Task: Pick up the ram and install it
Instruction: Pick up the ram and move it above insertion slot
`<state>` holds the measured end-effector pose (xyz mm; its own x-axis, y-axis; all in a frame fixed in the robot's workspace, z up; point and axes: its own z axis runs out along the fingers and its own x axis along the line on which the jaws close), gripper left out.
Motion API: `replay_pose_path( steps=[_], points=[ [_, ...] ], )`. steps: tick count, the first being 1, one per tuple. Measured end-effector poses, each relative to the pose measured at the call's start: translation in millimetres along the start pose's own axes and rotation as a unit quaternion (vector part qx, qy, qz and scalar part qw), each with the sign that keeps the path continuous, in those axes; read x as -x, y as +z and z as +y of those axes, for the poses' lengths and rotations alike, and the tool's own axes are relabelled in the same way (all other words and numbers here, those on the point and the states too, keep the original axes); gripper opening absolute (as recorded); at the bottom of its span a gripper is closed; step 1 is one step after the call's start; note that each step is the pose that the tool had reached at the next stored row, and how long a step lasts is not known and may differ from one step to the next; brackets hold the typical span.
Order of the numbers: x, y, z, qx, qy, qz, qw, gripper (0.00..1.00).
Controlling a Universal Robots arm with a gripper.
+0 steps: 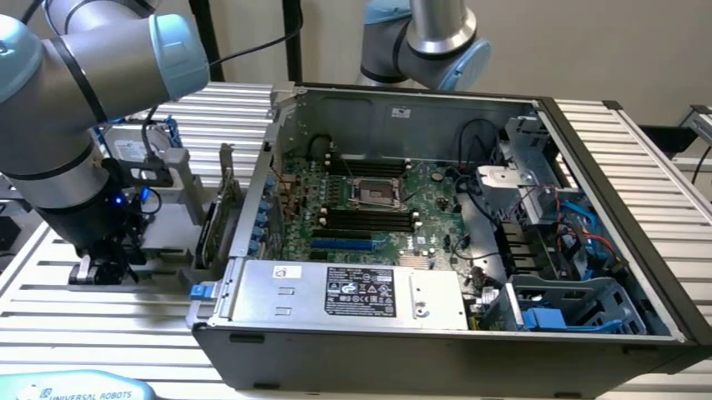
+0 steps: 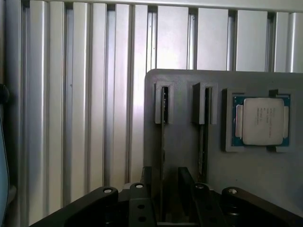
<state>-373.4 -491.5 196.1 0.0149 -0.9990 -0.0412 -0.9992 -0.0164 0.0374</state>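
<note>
**Jaws spread astride the ram in its holder**

The jaws stand partly open, released, with nothing gripped. In the wrist view their two black fingers (image 2: 185, 182) sit one on each side of the ram (image 2: 164, 137). It is a thin stick seen edge-on, standing upright in a slot of a grey holder (image 2: 184, 142). I cannot tell whether either finger touches it.

A second stick (image 2: 204, 142) stands in the next slot, just beside the first. A silver-capped processor (image 2: 262, 120) lies in a recess further along the same holder. The holder rests on the ribbed aluminium tabletop (image 2: 94, 94).

In the exterior view the arm (image 1: 67, 167) hangs low over the tabletop at that view's left, well apart from the open computer case (image 1: 445, 350). The black memory slots (image 1: 362, 218) on the motherboard inside have not yet received the ram.

The ram looks light and stiff, but thin and brittle. To my eye the safe hold is across its two flat faces, squarely and near the middle of its length, so it lifts level out of the slot. The board faces seem smooth, so a weak pinch could let it slip. A hard pinch, or one that bears on the chips, risks cracking them. If it tilts, it would likely bind in the holder.
</note>
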Motion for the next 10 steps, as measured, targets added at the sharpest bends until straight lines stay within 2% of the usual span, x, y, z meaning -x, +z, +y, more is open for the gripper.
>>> replay_pose_path(
  steps=[10],
  points=[
    [-1.8,0.4,1.3,0.0006,-0.017,-0.0066,0.9998,0.36]
  ],
)
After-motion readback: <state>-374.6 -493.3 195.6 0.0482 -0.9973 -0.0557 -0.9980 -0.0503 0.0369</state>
